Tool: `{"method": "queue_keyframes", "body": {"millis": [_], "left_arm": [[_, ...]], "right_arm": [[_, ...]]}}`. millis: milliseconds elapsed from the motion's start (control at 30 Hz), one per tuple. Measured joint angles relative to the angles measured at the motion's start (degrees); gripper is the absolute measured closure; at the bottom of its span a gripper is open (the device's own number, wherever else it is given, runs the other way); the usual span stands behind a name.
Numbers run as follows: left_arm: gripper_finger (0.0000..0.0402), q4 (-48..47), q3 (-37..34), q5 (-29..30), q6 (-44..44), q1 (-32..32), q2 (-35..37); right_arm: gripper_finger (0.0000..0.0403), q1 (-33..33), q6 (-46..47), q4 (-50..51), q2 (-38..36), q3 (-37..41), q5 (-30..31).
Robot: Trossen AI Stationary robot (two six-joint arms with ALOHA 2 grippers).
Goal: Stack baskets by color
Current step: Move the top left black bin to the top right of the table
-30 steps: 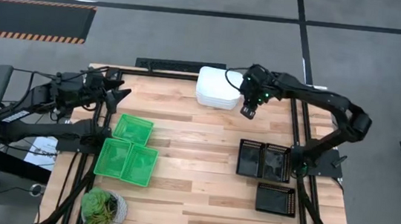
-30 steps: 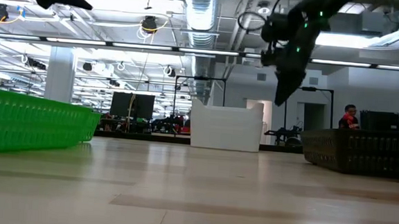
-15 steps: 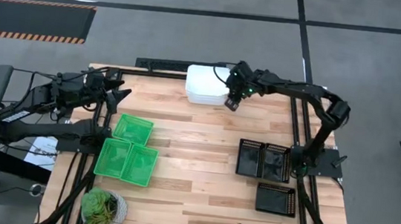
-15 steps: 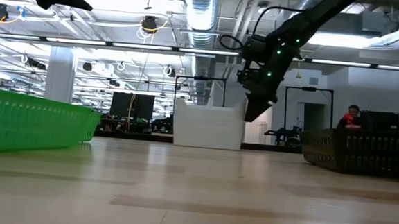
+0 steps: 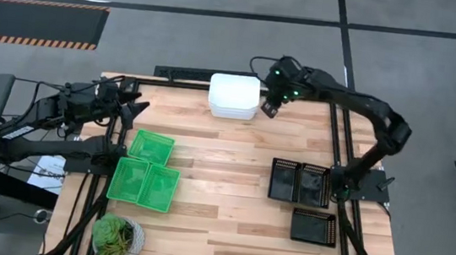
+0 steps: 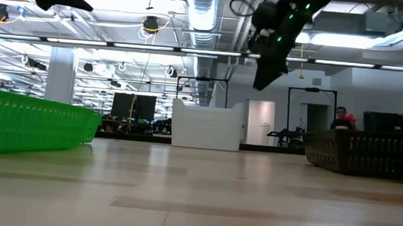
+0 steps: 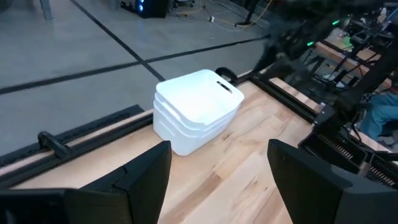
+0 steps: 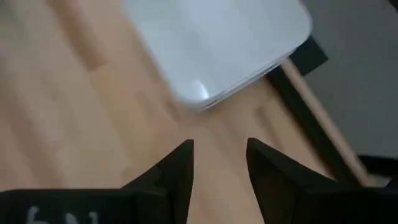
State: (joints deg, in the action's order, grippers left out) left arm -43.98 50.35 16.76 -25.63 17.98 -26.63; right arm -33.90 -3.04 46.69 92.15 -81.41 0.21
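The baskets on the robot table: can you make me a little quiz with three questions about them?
1. True or false: the white baskets are already piled in one stack.
2. Which gripper is nearest that stack? A) the left gripper B) the right gripper
3. Fill the gap: the green baskets lie side by side next to the potted ____.

Key
1. True: in the left wrist view the white baskets sit nested at the table's far edge.
2. B: it hangs empty just beside the stack, fingers apart, not touching it.
3. plant. The black baskets lie unstacked too.
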Motion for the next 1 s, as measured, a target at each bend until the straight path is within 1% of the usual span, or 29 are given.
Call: {"method": "queue_keyframes", "body": {"millis": [67, 200, 333, 467, 667, 833, 1000], "left_arm": [[0.0145, -0.54, 0.0, -0.64, -1.05, 0.02, 0.0], [0.0145, -0.48, 0.0, -2.05, -2.04, 0.02, 0.0], [0.0145, -0.26, 0.0, -2.96, -2.51, 0.01, 0.0], [0.0145, -0.24, 0.0, -2.96, -2.25, 0.02, 0.0], [0.0145, -0.29, 0.0, -2.96, -2.08, 0.0, 0.0], [0.0145, -0.28, 0.0, -2.93, -0.98, 0.01, 0.0], [0.0145, 0.05, 0.0, -2.91, -0.55, 0.01, 0.0]], "right_arm": [[0.0234, 1.53, 2.27, 3.82, -2.86, -0.01, -0.07], [0.0234, 5.64, 8.23, 14.66, -7.16, 0.27, -0.1], [0.0236, 12.35, 14.22, 19.32, -11.73, 4.38, -0.07], [0.0239, 20.25, 20.14, 19.04, -16.18, 11.65, 0.68], [0.0243, 30.15, 30.02, 15.0, -20.7, 22.83, 6.83], [0.0243, 34.35, 33.22, 12.4, -20.54, 29.21, 10.03], [0.0244, 35.53, 37.53, 12.13, -18.13, 31.62, 10.37]]}}
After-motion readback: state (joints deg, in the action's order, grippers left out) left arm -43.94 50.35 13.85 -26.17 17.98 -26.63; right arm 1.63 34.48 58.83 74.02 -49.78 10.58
